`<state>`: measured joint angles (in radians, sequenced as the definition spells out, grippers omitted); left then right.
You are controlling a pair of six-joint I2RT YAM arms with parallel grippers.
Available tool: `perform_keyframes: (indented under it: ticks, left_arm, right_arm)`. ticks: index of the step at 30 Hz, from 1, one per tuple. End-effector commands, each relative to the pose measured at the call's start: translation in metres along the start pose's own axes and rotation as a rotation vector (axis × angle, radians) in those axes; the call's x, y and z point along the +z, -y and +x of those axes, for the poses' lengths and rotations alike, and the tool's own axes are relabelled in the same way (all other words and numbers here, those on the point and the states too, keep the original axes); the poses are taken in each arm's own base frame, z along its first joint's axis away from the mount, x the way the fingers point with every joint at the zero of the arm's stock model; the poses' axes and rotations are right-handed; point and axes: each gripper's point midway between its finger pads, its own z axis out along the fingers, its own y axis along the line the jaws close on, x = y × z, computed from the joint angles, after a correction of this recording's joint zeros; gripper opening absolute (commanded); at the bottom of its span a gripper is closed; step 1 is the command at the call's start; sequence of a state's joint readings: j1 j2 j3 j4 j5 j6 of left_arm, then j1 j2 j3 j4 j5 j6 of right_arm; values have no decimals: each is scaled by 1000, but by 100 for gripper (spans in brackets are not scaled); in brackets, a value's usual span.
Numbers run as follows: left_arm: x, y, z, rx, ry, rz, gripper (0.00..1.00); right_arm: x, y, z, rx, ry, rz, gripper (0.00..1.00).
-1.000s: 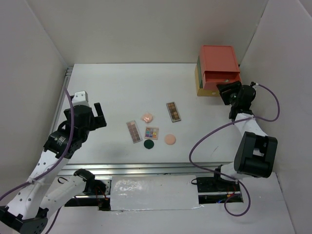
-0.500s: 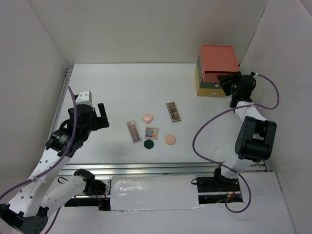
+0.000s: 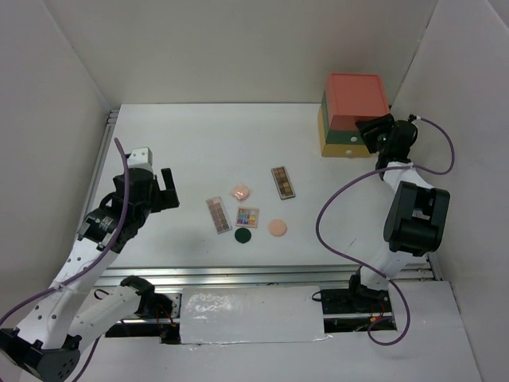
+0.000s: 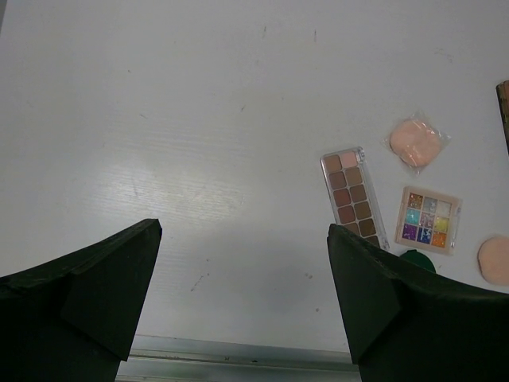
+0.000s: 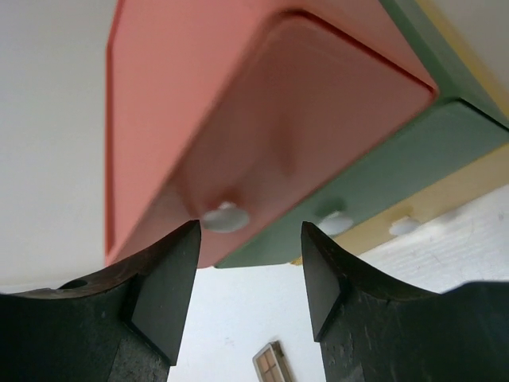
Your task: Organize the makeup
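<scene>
From above, the makeup lies loose in the middle of the table (image 3: 199, 143): a long palette (image 3: 217, 215), the square palette (image 3: 247, 217), a pink compact (image 3: 241, 192), a peach compact (image 3: 277, 228), a dark-green compact (image 3: 243, 235) and a second long palette (image 3: 283, 182). Several sit close together, so I reckon wide jaws coming down on one flat piece could shove its neighbours. The left gripper (image 3: 165, 189) hangs to their left, well apart, its arm bent in from the near corner. The right arm stretches to the far right, with the right gripper (image 3: 372, 132) at the front of the drawer box (image 3: 354, 99).

The left wrist view shows the jaws spread fully over bare table, holding nothing, with the pieces off to the right.

The right wrist view has the jaws part open and empty. The knob (image 5: 224, 216) of the red drawer (image 5: 262, 111) sits just by one fingertip rather than centred, so closing like that could slip off it or tug the box askew
</scene>
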<state>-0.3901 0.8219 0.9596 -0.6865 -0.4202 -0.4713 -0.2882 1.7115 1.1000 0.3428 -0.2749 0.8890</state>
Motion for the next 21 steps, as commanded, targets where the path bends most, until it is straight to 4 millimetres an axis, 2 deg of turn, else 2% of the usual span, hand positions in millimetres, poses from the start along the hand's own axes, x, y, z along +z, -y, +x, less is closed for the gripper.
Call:
perform_keyframes:
  ticks: [1,3,4,5,6,8,12,16,19,21]
  left_arm:
    - [2,3,-9,-1,30,18,99]
    - [2,4,-8,2,26,20,99]
    - [2,3,-8,1,26,20,99]
    - [2,4,-8,-1,26,20,99]
    - [1,4,-8,-1,27,21,99]
    - [1,4,-8,2,28,27,99]
    - [1,6,-7,3,25,38,99]
    - [1,7,-7,5,23,40,99]
    - [1,7,-7,6,23,44,99]
    - [1,8,-7,7,24,46,99]
  right_arm:
    - [-9,-9,-10,-9,56,-68,61]
    - [-15,0,-2,0,42,-62,61]
    - [-23,11,9,21,32,-50,62]
    - [-28,10,7,18,56,-78,62]
    - [-34,19,17,37,48,-71,62]
    - [-34,21,17,34,51,-89,62]
    - [-26,33,23,50,23,-101,60]
    - [-14,30,22,40,-1,-157,60]
    - [0,44,26,66,-23,-125,60]
    - [5,45,24,75,-21,-126,59]
